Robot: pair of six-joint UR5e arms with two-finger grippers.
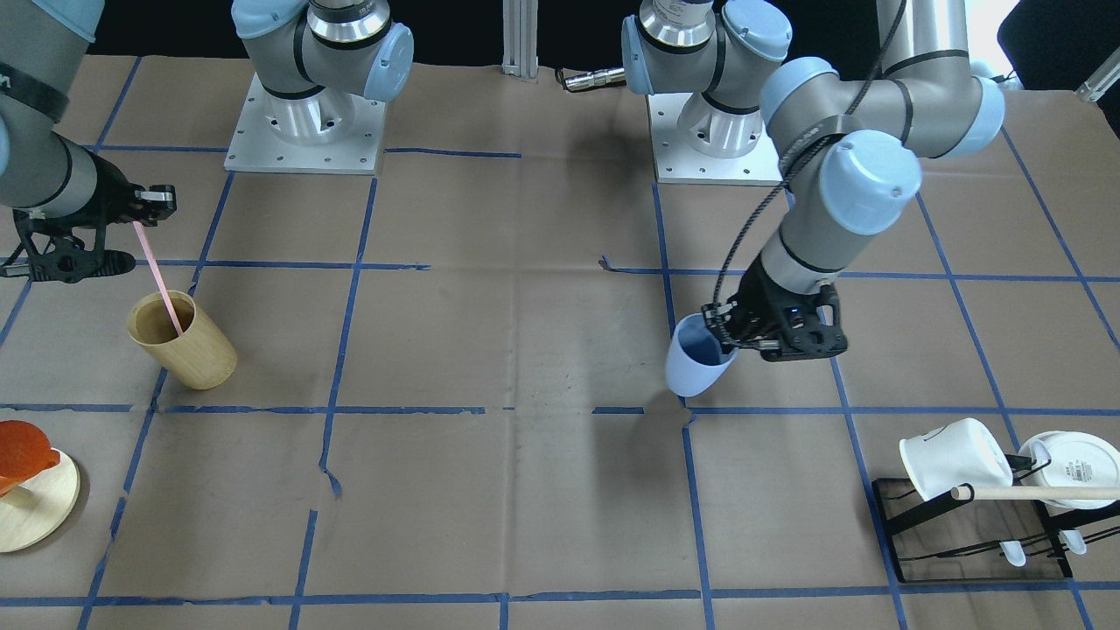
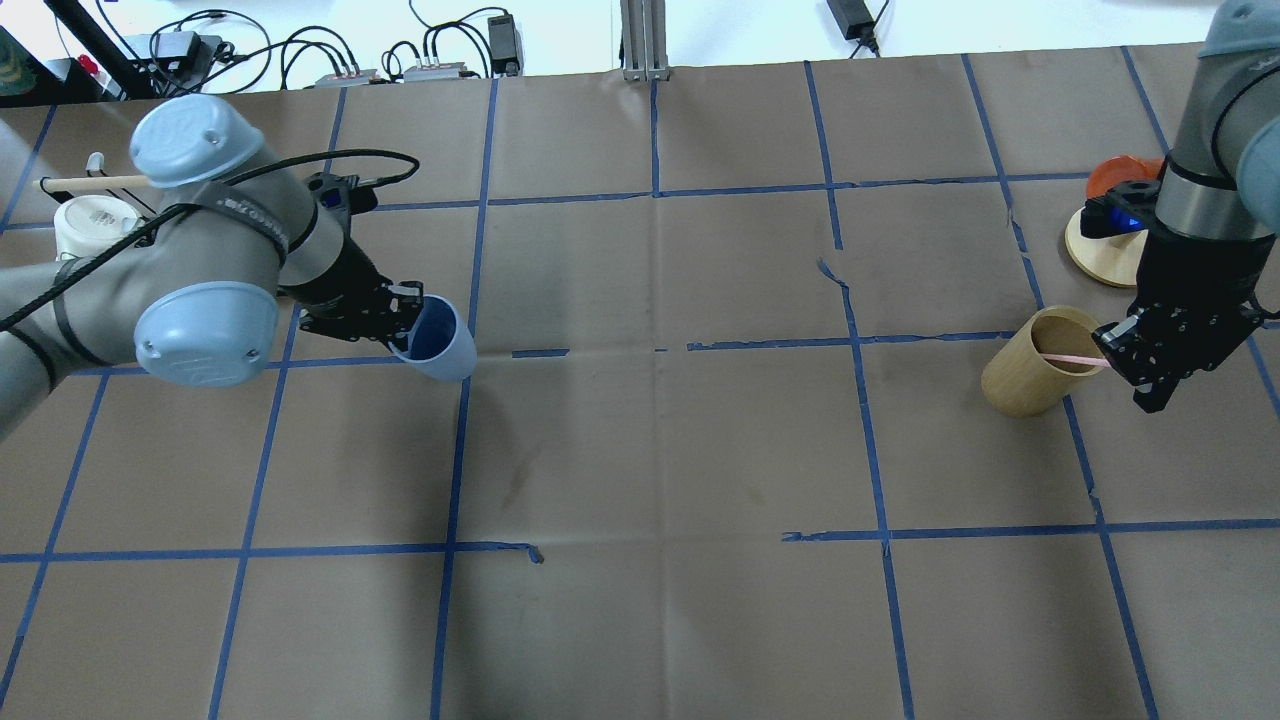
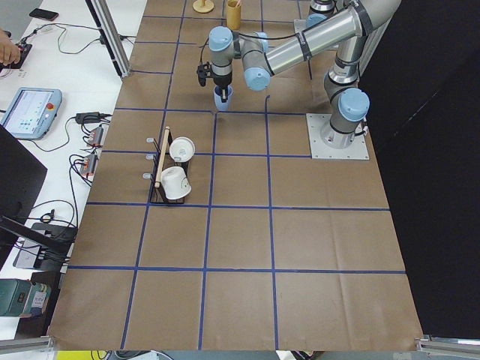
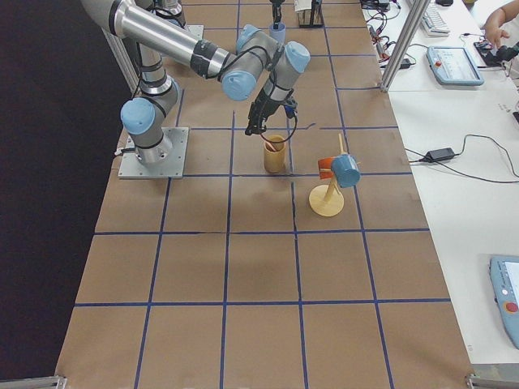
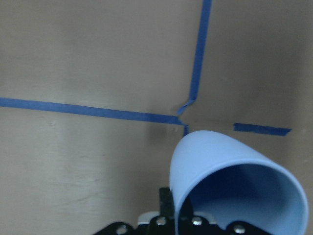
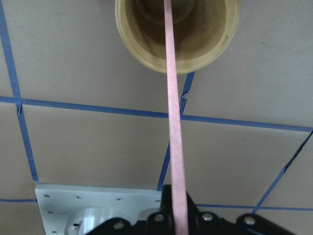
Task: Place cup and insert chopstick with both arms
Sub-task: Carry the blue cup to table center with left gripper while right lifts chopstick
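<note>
My left gripper is shut on the rim of the light-blue cup and holds it tilted, low over the table. The cup also shows in the overhead view and the left wrist view, with the left gripper on its rim. My right gripper is shut on the top of the pale-pink chopstick. The stick's lower end sits inside the tan wooden cup. In the right wrist view the chopstick runs straight into the wooden cup. The right gripper is far from the blue cup.
A black rack with a white mug, a second mug and a beige rod stands near my left arm. A round wooden stand with an orange piece is beside the wooden cup. The arm bases are at the back.
</note>
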